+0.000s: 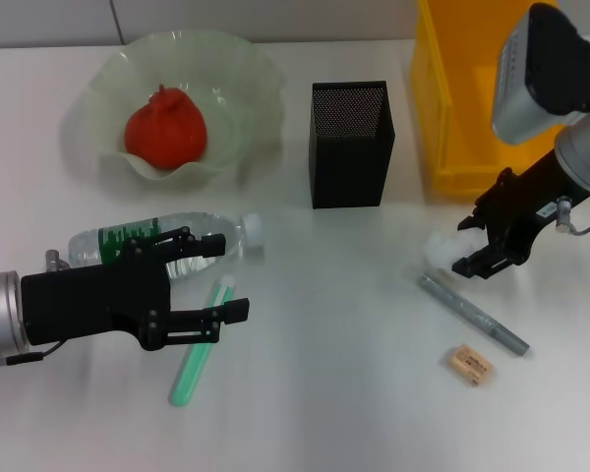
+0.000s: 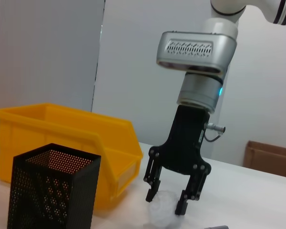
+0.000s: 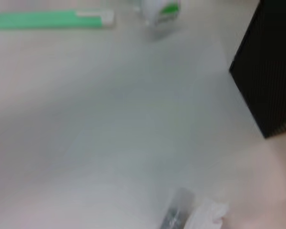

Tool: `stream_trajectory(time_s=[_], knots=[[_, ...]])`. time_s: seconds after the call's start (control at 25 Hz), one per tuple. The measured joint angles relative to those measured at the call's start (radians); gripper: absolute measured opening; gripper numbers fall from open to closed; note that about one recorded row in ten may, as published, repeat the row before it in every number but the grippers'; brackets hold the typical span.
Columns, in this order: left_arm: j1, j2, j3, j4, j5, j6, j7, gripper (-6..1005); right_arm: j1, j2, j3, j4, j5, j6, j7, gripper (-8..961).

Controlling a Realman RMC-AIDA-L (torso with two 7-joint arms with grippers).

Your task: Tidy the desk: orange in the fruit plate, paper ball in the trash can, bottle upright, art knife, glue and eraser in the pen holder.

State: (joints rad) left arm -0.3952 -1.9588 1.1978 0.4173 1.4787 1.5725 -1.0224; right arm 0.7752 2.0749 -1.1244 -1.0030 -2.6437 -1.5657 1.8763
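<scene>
- Straddling the paper ball [image 1: 441, 250], the right gripper [image 1: 477, 244] is hanging low over the table's [image 1: 334, 393] right side with its fingers apart; the left wrist view shows the white wad [image 2: 162, 210] sitting between the two fingertips [image 2: 182, 206], not yet squeezed.
- Lying just near of that gripper, a grey pen-like stick [image 1: 472, 315], possibly the art knife, is angling away to the near right, and the eraser [image 1: 470, 364] is resting a little nearer still, apart from it.
- Standing just behind the right gripper, the trash can [image 1: 452, 98] is filling the far right corner; the pen holder [image 1: 349, 143] is standing upright to its left, apart from it.
- Hovering at the near left, the left gripper [image 1: 231, 277] is spreading its fingers wide, gripping nothing.
- Lying on its side under and just beyond those fingers, the bottle [image 1: 167, 239] is pointing its cap to the right.
- Lying on the table beneath the left gripper, a green stick [image 1: 199, 346], possibly the glue, is slanting toward the near side.
- Sitting in the far left, the fruit plate [image 1: 246, 84] is holding the orange [image 1: 165, 128] in its middle.
</scene>
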Motion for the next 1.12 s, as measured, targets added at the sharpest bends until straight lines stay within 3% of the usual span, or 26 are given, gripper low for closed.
stream_trajectory(time_s=[0.16, 0.36, 0.4, 0.56, 0.6, 0.64, 0.8, 0.92, 1.12], knots=[[0.000, 0.000, 0.000, 0.000, 0.000, -0.002, 0.002, 845, -0.025, -0.006, 0.036, -0.046, 0.062, -0.035, -0.024, 538], [-0.001, 0.000, -0.001, 0.004, 0.000, -0.002, 0.002, 845, -0.069, -0.018, 0.190, -0.053, 0.206, -0.096, -0.131, 537], [-0.001, -0.001, -0.002, 0.005, 0.000, -0.002, 0.005, 845, -0.096, -0.023, 0.254, -0.019, 0.287, -0.106, -0.196, 537], [-0.005, -0.001, -0.001, 0.006, 0.000, -0.002, 0.006, 845, -0.143, -0.029, 0.335, 0.056, 0.413, -0.099, -0.308, 537], [-0.008, -0.002, -0.001, 0.006, 0.000, -0.002, 0.007, 845, -0.179, -0.031, 0.397, 0.142, 0.518, -0.094, -0.423, 537], [-0.008, -0.002, -0.001, 0.006, 0.000, -0.002, 0.007, 845, -0.179, -0.031, 0.397, 0.142, 0.518, -0.094, -0.423, 537], [-0.010, -0.004, -0.003, 0.006, 0.000, -0.002, 0.008, 845, -0.238, -0.044, 0.478, 0.345, 0.703, -0.094, -0.629, 536], [-0.014, -0.006, -0.004, 0.008, 0.000, -0.002, 0.009, 845, -0.257, -0.044, 0.485, 0.382, 0.748, -0.092, -0.672, 536], [-0.020, -0.006, -0.004, 0.008, 0.000, -0.002, 0.010, 845, -0.284, -0.028, 0.529, 0.459, 0.877, -0.046, -0.779, 536]])
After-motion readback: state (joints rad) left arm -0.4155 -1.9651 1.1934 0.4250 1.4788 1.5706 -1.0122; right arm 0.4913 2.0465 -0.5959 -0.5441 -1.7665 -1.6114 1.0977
